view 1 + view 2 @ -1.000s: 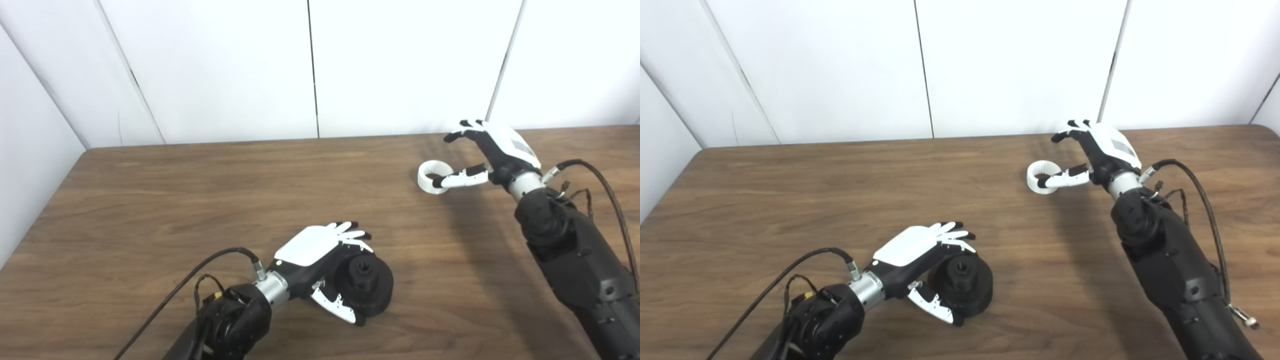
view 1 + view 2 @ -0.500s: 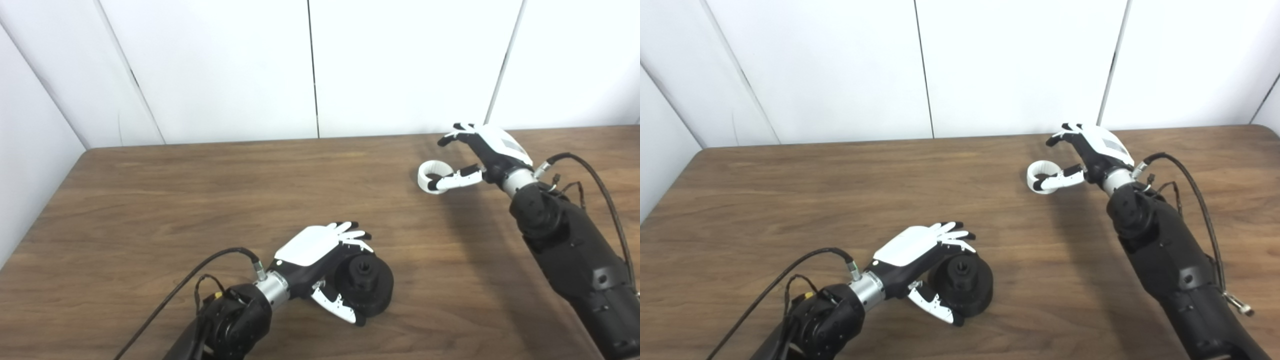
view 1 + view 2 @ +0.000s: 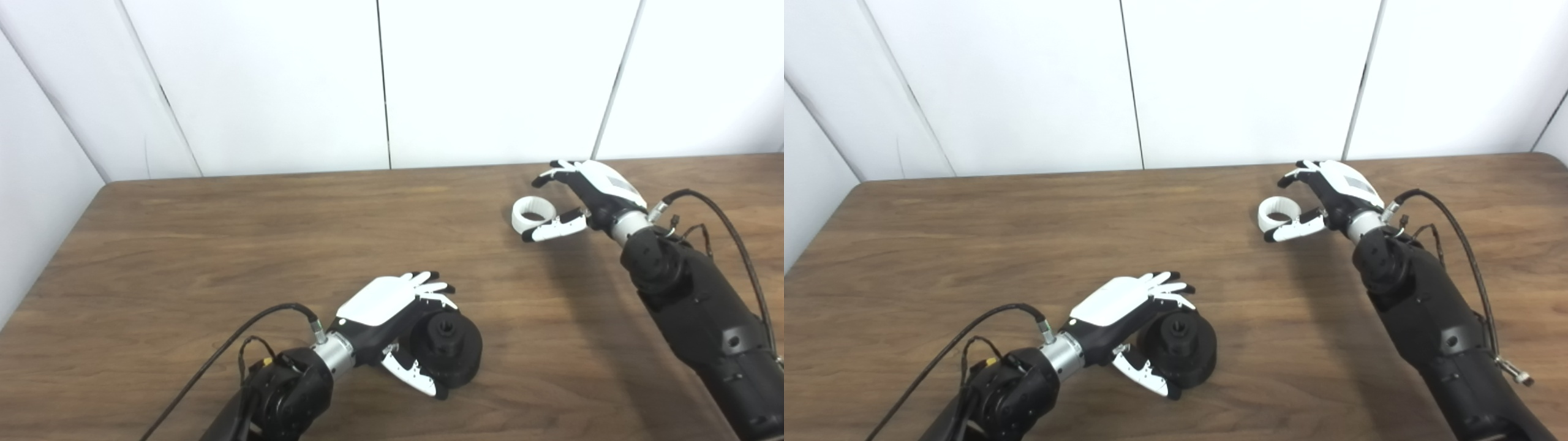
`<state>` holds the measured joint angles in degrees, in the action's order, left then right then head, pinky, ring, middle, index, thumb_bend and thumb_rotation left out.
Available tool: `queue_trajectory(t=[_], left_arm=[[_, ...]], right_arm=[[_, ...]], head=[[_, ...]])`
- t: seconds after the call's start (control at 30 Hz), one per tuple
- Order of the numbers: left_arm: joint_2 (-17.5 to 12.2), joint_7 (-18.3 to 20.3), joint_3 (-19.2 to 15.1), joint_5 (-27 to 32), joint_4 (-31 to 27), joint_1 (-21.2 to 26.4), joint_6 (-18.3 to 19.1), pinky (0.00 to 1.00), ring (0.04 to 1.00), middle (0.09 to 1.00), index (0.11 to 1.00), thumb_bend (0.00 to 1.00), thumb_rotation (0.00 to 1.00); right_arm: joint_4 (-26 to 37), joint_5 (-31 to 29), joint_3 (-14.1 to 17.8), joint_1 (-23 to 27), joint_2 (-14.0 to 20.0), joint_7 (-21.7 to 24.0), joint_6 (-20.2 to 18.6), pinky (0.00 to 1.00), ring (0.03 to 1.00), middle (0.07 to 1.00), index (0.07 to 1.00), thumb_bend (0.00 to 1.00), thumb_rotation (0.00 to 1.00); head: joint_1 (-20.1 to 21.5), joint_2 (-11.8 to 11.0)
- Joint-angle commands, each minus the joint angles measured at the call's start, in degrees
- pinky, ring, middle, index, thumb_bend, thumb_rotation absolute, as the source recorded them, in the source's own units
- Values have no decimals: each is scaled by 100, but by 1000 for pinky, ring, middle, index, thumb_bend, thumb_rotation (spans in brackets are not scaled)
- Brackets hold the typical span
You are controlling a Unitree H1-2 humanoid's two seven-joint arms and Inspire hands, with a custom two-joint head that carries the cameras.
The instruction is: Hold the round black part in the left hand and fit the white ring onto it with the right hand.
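The round black part point(image 3: 454, 350) lies on the wooden table point(image 3: 245, 233) near the front. My left hand point(image 3: 392, 306) is cupped around it, fingers stretched along its far side and thumb point(image 3: 413, 373) against its near side; the fingers look straight and apart. The white ring point(image 3: 518, 219) lies flat on the table at the right rear. My right hand point(image 3: 591, 193) hovers open beside it, fingers arched above the ring's right side and thumb point(image 3: 551, 229) just in front of the ring.
White wall panels stand close behind the table's far edge. A side wall runs along the left. Black cables loop off both wrists.
The right hand has shifted slightly left and lower toward the ring, and its thumb now lies in front of the ring instead of across it. Left hand, black part and ring stay put.
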<state>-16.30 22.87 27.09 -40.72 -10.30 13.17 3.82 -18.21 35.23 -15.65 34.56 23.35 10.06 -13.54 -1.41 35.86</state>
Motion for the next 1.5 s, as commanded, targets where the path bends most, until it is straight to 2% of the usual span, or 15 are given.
queue_trajectory(t=[0.0,0.13,0.83,1.47], left_arm=[[-64,121,19,-130,-37,79,33,1000,1000,933,698,912,303],[-58,134,24,-148,-54,84,52,1000,1000,931,697,913,302],[-70,141,34,-147,-173,-17,32,997,1000,932,699,914,284],[-78,209,28,-192,-216,-37,47,1000,1000,935,702,913,284]], right_arm=[[81,39,11,318,84,-83,174,999,1000,957,770,893,367],[50,34,-3,295,88,-115,229,998,1000,958,772,893,393],[-369,-98,68,428,23,-310,418,992,1000,956,769,865,392],[-467,-80,48,440,-5,-370,467,987,1000,951,769,849,397]], head=[[-6,1],[-14,-8],[-34,-22],[-40,9]])
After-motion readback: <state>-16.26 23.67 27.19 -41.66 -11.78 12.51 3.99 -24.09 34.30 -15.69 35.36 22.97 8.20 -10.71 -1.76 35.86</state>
